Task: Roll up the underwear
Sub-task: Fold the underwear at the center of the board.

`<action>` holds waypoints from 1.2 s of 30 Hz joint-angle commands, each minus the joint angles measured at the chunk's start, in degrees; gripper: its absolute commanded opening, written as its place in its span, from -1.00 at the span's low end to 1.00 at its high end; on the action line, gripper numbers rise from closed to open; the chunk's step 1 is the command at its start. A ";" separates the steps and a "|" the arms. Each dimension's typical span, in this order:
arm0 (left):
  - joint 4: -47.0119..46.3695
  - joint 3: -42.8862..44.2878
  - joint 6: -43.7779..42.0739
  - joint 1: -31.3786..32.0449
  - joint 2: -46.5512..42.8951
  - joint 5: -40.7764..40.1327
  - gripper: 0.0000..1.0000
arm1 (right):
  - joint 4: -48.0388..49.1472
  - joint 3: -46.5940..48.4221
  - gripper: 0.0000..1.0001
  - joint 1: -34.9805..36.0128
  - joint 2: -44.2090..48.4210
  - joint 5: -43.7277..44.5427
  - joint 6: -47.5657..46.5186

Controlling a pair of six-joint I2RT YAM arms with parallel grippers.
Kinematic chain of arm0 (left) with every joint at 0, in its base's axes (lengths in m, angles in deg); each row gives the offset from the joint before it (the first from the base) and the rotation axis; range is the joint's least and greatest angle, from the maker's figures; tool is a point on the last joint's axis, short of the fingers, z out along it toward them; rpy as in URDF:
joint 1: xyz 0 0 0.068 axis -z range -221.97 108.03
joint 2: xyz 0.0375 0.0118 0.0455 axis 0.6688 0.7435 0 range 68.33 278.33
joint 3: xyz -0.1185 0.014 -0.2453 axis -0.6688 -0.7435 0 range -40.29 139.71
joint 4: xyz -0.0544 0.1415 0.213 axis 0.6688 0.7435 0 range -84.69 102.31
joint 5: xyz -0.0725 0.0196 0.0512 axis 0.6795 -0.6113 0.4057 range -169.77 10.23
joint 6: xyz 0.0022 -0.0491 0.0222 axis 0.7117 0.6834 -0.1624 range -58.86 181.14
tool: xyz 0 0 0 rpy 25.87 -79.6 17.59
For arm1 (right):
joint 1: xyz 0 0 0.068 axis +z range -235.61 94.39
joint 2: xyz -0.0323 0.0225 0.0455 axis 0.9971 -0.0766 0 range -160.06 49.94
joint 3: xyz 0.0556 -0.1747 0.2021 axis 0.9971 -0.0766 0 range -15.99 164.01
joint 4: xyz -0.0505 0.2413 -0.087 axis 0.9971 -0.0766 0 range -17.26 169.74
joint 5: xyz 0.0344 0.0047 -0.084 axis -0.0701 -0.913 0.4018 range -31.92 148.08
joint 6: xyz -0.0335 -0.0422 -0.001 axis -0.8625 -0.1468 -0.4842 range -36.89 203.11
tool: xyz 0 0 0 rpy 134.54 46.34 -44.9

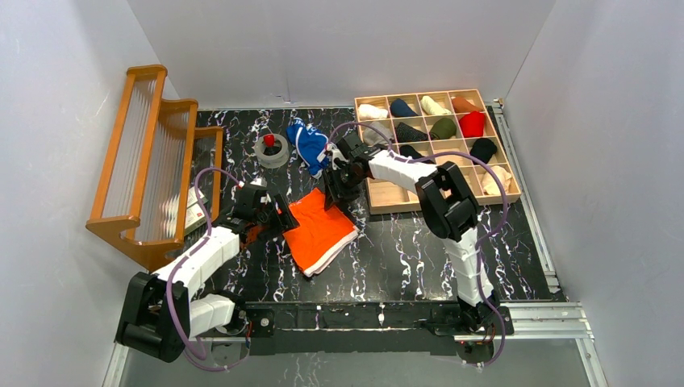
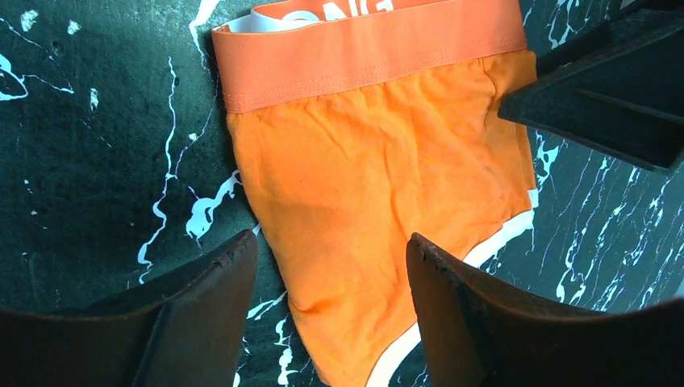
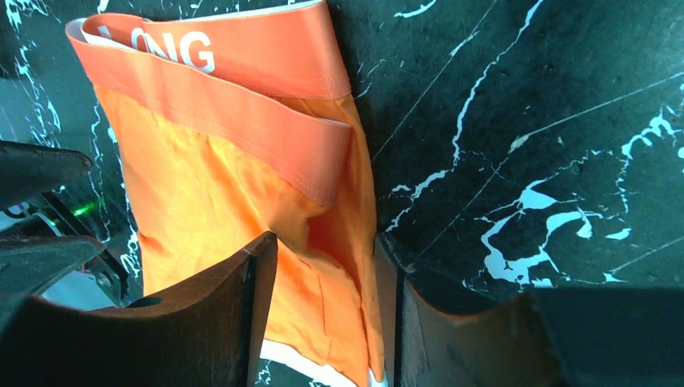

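The orange underwear (image 1: 323,231) lies flat on the black marbled table, its lettered waistband (image 3: 242,56) toward the back. My left gripper (image 1: 282,216) is at its left side, open; in the left wrist view the left gripper (image 2: 331,242) has its fingers spread over the leg panel (image 2: 363,185) near the white hem. My right gripper (image 1: 332,197) is at the back right corner. In the right wrist view the right gripper (image 3: 327,242) is open, its fingers straddling a raised fold at the fabric's side edge (image 3: 339,218). The blue underwear (image 1: 309,145) lies crumpled behind.
A wooden compartment tray (image 1: 395,195) holding several rolled garments stands at the back right, close to my right arm. A wooden rack (image 1: 145,161) stands along the left wall. A tape roll with a red item (image 1: 271,150) sits beside the blue underwear.
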 commanded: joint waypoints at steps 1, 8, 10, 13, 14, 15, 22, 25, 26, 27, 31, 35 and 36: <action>1.74 -0.72 0.46 -0.24 -1.93 -0.06 0.31 | -0.17 1.00 0.09 0.66 -3.34 2.04 0.25; 2.47 -0.63 0.33 -0.24 -1.70 -0.63 0.32 | -0.01 1.08 -0.19 0.82 -6.31 0.33 0.70; 2.91 -0.79 0.58 -0.24 -1.50 -1.16 0.31 | 0.29 0.82 -0.28 0.96 -6.69 0.32 1.01; 3.01 -1.49 1.55 -0.25 -1.66 -2.46 0.32 | 0.32 0.74 -0.49 1.06 -7.06 1.30 1.49; 3.24 -1.59 1.76 -0.29 -1.66 -2.83 0.31 | 0.25 0.78 -0.59 1.06 -7.15 1.57 1.66; 3.40 -1.70 1.86 -0.23 -1.66 -3.15 0.31 | -0.02 1.01 -0.67 1.06 -7.16 1.89 1.77; 4.38 -1.26 2.27 -0.28 -2.46 -4.54 0.31 | 0.28 1.71 -0.97 1.39 -3.45 4.48 2.78; 5.04 -0.23 2.41 -0.30 -2.95 -4.71 0.32 | 0.25 1.88 -0.97 2.52 -0.65 9.72 3.00; 5.52 0.21 2.44 -0.25 -3.12 -6.07 0.32 | 0.24 1.82 -0.97 3.02 0.19 12.20 3.05; 6.08 0.69 2.56 -0.28 -3.30 -7.38 0.32 | 0.27 1.61 -0.97 3.39 1.10 14.63 3.21; 9.12 2.67 3.10 -0.24 -4.06 -11.34 0.34 | -0.08 1.06 -0.97 5.52 3.45 24.47 3.16; 11.94 4.11 4.34 -0.47 -3.47 -14.48 0.36 | -1.09 1.78 -0.97 8.83 5.01 33.02 2.91; 12.22 4.22 4.56 -0.65 -2.95 -14.82 0.36 | -0.94 1.79 -0.97 9.62 5.52 34.88 2.94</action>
